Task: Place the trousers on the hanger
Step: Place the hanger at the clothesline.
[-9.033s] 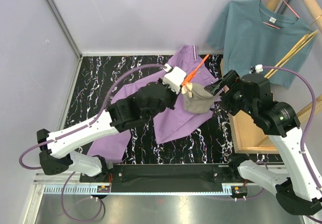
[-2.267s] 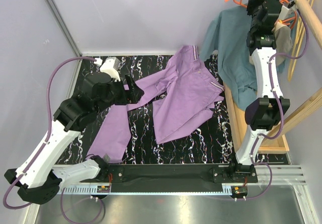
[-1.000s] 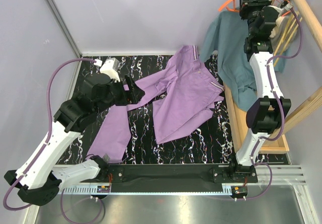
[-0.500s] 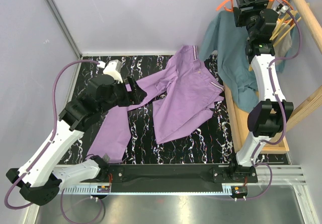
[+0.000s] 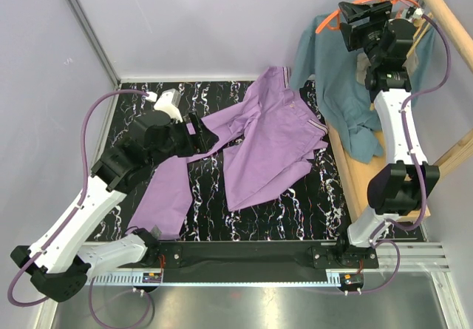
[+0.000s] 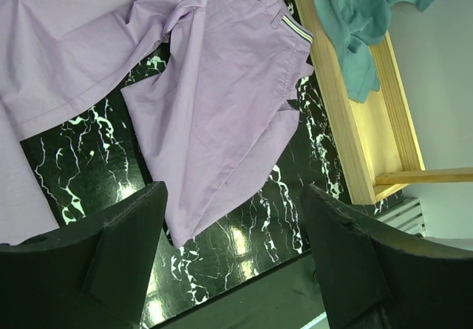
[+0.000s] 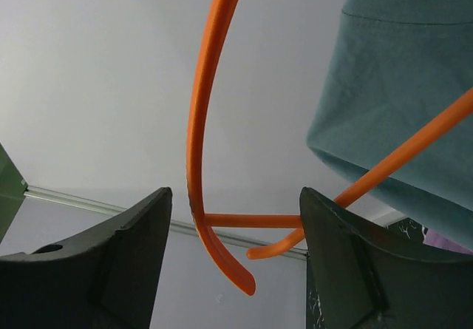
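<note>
The lilac trousers lie spread flat on the black marbled table, striped waistband towards the wooden rack. My left gripper hovers open over the left leg; in the left wrist view the cloth lies well below its fingers, nothing between them. My right gripper is raised at the top right, open. In the right wrist view the curved end of an orange hanger hangs between its spread jaws without touching them. The task's hanger is in view.
A teal shirt hangs from the wooden rack, its hem over the rack's wooden base frame. A small grey garment shows behind the right arm. Lavender walls close in the table at the left and back.
My right gripper has opened, letting go of the orange hanger, and drawn left and down from the rail. The left gripper has drifted slightly right over the trousers.
</note>
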You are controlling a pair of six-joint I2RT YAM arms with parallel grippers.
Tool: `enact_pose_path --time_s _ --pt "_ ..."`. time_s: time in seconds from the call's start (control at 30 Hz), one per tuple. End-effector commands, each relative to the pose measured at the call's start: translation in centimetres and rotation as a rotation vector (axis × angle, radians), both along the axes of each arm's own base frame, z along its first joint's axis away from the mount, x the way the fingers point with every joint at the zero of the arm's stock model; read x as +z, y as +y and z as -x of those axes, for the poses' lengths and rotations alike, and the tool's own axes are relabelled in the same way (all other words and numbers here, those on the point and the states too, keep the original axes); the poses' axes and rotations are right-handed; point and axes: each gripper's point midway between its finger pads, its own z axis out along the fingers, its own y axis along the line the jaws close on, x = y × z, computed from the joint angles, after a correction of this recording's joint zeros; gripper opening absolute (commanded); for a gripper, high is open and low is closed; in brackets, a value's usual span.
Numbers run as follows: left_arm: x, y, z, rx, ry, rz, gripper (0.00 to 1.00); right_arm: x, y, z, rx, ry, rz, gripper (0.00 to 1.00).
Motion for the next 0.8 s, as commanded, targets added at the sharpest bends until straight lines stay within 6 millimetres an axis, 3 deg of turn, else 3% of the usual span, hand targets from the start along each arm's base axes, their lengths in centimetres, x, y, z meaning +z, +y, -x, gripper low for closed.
enact_pose_path --time_s 0.0,0.17,0.37,0.63,0.67,0.77 --pt "2.0 -0.6 -0.4 -0.008 -0.058 0.067 0.78 -3.2 4.1 3.1 0.188 0.116 0.042 0.80" --pt "2.1 -1.0 -0.4 -0.020 -0.055 0.078 0.77 -5.5 4.5 4.2 0.211 0.175 0.052 0.81" --pt "2.3 -0.9 -0.3 -0.024 -0.054 0.077 0.77 -7.0 4.4 3.9 0.222 0.217 0.086 0.80" --pt "1.8 -0.3 0.4 -0.013 -0.051 0.085 0.77 -4.6 1.9 3.0 0.119 0.083 0.131 0.84" --pt "1.7 -0.3 0.4 -0.012 -0.051 0.084 0.77 -2.9 1.6 3.0 0.099 0.008 0.115 0.84" --pt "1.8 -0.3 0.4 -0.012 -0.054 0.086 0.77 -1.2 0.9 3.0 0.057 -0.051 0.087 0.83"
